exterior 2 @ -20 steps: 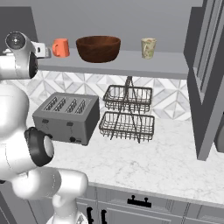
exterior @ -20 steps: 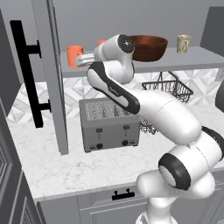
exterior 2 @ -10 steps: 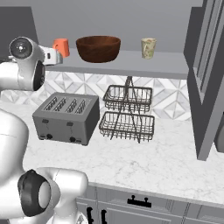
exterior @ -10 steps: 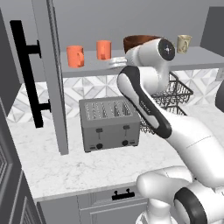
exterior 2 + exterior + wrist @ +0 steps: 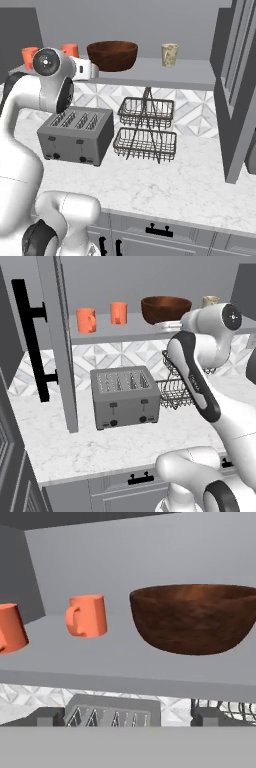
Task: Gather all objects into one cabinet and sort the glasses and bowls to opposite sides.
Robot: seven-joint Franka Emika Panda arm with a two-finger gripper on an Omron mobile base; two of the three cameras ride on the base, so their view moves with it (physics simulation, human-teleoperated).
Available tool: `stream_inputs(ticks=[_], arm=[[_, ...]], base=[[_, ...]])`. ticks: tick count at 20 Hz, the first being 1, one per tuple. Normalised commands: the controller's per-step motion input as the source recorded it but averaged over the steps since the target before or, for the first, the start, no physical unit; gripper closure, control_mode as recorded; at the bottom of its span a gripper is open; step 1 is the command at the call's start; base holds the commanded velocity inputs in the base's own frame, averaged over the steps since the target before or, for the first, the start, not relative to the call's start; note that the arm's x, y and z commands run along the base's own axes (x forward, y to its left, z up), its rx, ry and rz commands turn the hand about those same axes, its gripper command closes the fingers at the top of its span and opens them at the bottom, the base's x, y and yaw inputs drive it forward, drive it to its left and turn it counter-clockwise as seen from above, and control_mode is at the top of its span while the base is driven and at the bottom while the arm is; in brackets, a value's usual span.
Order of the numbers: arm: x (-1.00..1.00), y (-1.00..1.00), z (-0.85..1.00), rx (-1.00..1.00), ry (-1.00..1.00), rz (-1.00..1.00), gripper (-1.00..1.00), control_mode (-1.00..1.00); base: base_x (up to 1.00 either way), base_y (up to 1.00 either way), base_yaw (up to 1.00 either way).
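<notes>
The gripper (image 5: 92,70) stands level with the front edge of the shelf (image 5: 150,77), jaws spread wide and holding nothing. It points into the cabinet, and the bowl (image 5: 192,617) lies just ahead of it and a little to its right; in the hand view the bowl sits right of centre, close and large. The near orange mug (image 5: 87,615) stands ahead and to the left of the gripper, apart from the bowl, its handle turned away from the bowl. The far orange mug (image 5: 10,628) is further left again, near the cabinet wall. The cream mug (image 5: 169,54) sits beyond the bowl on the gripper's right, well apart from both orange mugs, so the bowl stands between it and them.

All four things are already on the one shelf, so the gathering looks done and the sorting is what remains. As they lie, the bowl splits the mugs, and either it or the cream mug has to cross to the other side.

The bowl is the nearest thing to the gripper, and a short shift to the right would centre it. It is round, so no long axis matters. Its body looks too wide for the jaws, so the rim wall is the likely place to take it, coming down from above.
</notes>
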Motion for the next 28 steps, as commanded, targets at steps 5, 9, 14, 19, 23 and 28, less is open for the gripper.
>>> stream_inputs(ticks=[5,9,14,19,23,28], arm=[[-0.21,-1.0,0.27,0.0,0.0,-0.06,-1.0,-1.0],[-0.28,-0.94,0.1,0.0,0.0,-0.09,-1.0,-1.0],[-0.26,-0.92,0.0,0.0,0.0,-0.11,-1.0,-1.0],[-0.11,-0.88,0.0,0.0,0.0,-0.11,-1.0,-1.0],[0.0,-0.65,0.0,0.0,0.0,-0.04,-1.0,-1.0],[0.0,-0.37,0.0,0.0,0.0,0.0,-1.0,-1.0]], base=[[0.0,0.0,0.0],[0.0,0.0,0.0],[0.0,0.0,0.0],[0.0,0.0,0.0],[0.0,0.0,0.0],[0.0,0.0,0.0]])
